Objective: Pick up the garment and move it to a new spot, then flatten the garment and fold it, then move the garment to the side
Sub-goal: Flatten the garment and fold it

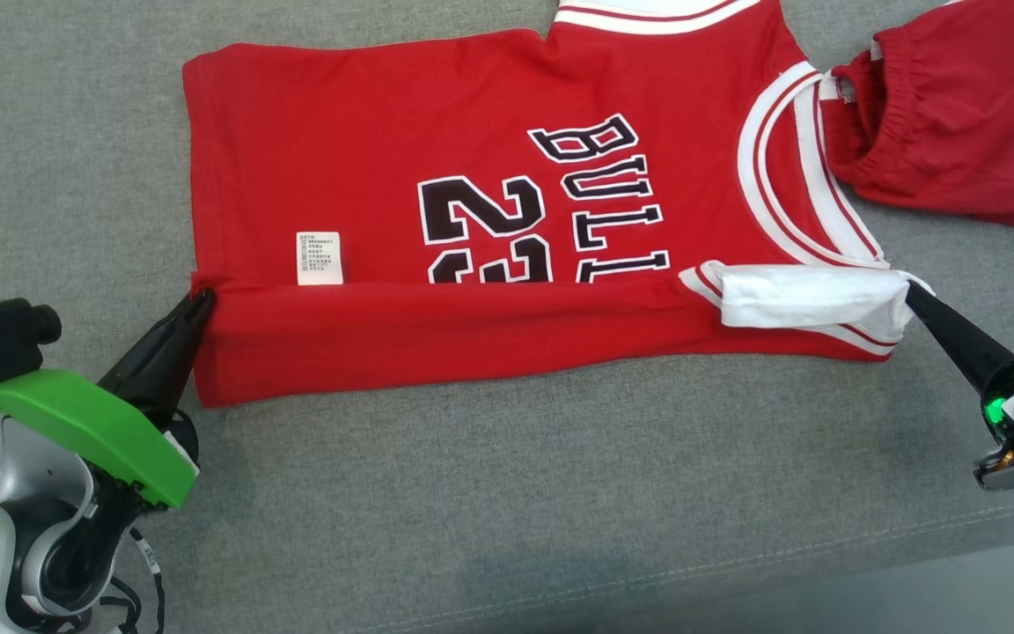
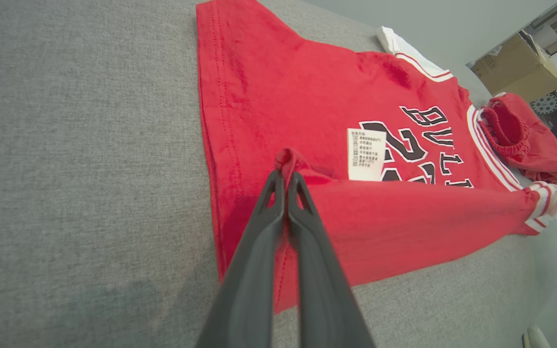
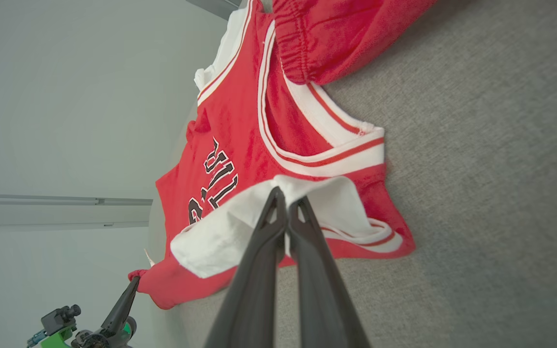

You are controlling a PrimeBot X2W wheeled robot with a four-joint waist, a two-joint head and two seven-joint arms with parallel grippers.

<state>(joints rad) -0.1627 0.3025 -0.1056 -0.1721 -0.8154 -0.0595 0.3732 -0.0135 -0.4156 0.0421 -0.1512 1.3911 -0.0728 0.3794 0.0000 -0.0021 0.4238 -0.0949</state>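
Nearest us, our left gripper (image 1: 202,301) is clenched on the near-left hem corner of the red jersey (image 1: 384,150), with a small tuft of cloth pinched between its dark fingers. At the near right, our right gripper (image 1: 912,295) is likewise clamped, on the white sleeve at the shoulder. The two grips sit at opposite ends of one long edge. The near strip of the jersey lies turned over toward the far side and covers the lower part of the numerals. We judge this to be the first fold, with both ends held so the crease runs straight. The white care label (image 1: 319,258) lies just beyond the folded edge.

The jersey lies flat across the middle of the desk (image 1: 507,493), which is covered in grey woven cloth with a stitched seam near its front. A second red garment (image 1: 956,114) lies bunched at the far right, against the jersey's white trim. Beyond are a pale wall and a cardboard box (image 2: 515,67).
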